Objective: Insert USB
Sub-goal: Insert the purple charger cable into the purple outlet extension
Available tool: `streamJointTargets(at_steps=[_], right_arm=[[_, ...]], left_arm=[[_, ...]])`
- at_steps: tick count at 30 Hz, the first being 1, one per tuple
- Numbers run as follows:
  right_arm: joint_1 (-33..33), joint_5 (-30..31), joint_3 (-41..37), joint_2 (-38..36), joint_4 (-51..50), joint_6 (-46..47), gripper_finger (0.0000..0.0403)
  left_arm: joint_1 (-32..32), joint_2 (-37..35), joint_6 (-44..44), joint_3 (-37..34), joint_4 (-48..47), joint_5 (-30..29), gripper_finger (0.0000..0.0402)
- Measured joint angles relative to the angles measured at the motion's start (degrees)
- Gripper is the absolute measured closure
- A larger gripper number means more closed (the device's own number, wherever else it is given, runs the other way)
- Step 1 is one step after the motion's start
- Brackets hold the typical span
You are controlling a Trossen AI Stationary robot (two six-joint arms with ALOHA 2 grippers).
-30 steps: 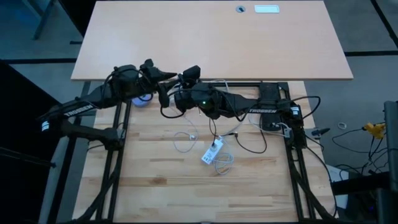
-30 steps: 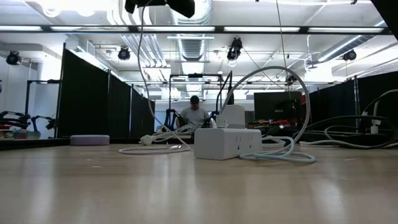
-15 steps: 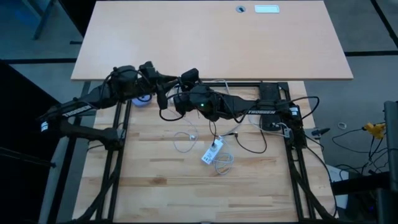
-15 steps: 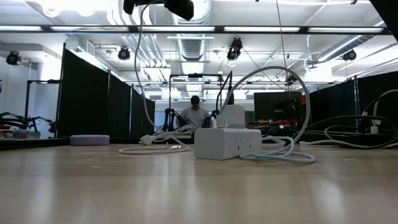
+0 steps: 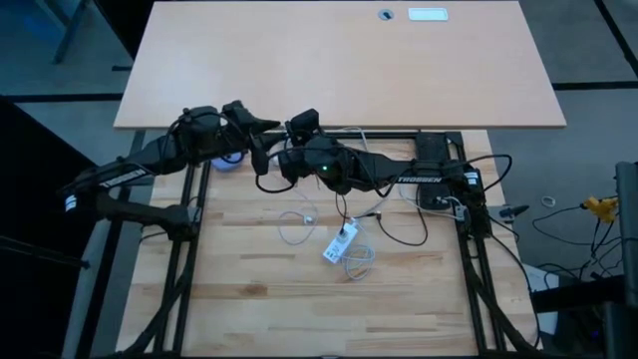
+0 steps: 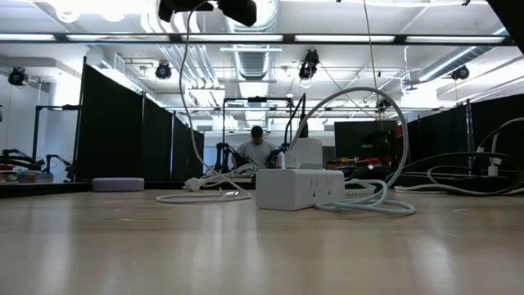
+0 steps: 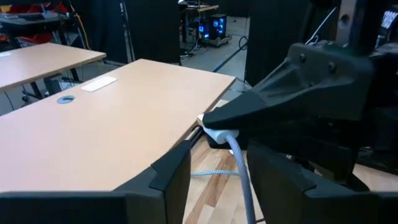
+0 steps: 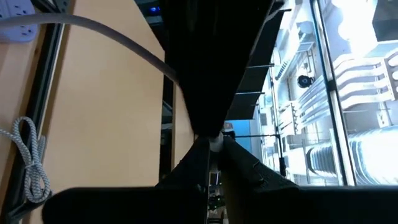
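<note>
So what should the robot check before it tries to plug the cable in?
1. Right gripper shut on the white USB plug: ok.
2. Left gripper open around the grey cable, not pinching it: ok.
3. Both grippers meet in the air above the table's far edge: ok.
4. White power strip lies flat on the table: ok.
5. Plug lined up with a port on the strip: not ok, it is held high, away from the strip.
6. Which way up the plug faces: cannot tell.

Left end effector parted, facing the right end effector, pinched closed.
</note>
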Motion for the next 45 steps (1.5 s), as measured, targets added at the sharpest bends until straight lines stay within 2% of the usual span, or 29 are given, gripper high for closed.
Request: streamJointTargets(at_steps=[8, 17, 22, 28, 30, 38, 45], right_arm=[[0.00, 0.09, 0.00, -0.05, 0.00, -1.00, 0.0400], [-0.02, 0.11, -0.09, -0.11, -0.07, -0.52, 0.0400], [-0.02, 0.13, -0.10, -0.11, -0.08, -0.47, 0.0400], [-0.04, 0.26, -0.13, -0.11, -0.24, -0.49, 0.0400], [-0.04, 0.28, -0.13, -0.11, -0.24, -0.49, 0.0400], [-0.02, 0.20, -0.13, -0.15, 0.02, -0.45, 0.0400], [-0.02, 0.13, -0.13, -0.20, -0.01, -0.43, 0.0400]], left_arm=[[0.00, 0.96, -0.38, -0.02, 1.41, 0.83, 0.0245], [0.00, 0.94, -0.74, -0.02, 2.56, 0.94, 0.0274], [0.00, 1.06, -0.85, -0.02, 2.52, 1.01, 0.0307], [0.00, 1.07, -1.00, -0.02, 1.67, 0.81, 0.0382], [0.00, 1.07, -1.47, -0.02, 1.64, 0.81, 0.0395], [0.00, 0.78, -2.45, -0.04, 2.49, 0.86, 0.0400], [0.00, 0.74, -2.96, -0.04, 2.54, 0.86, 0.0389]])
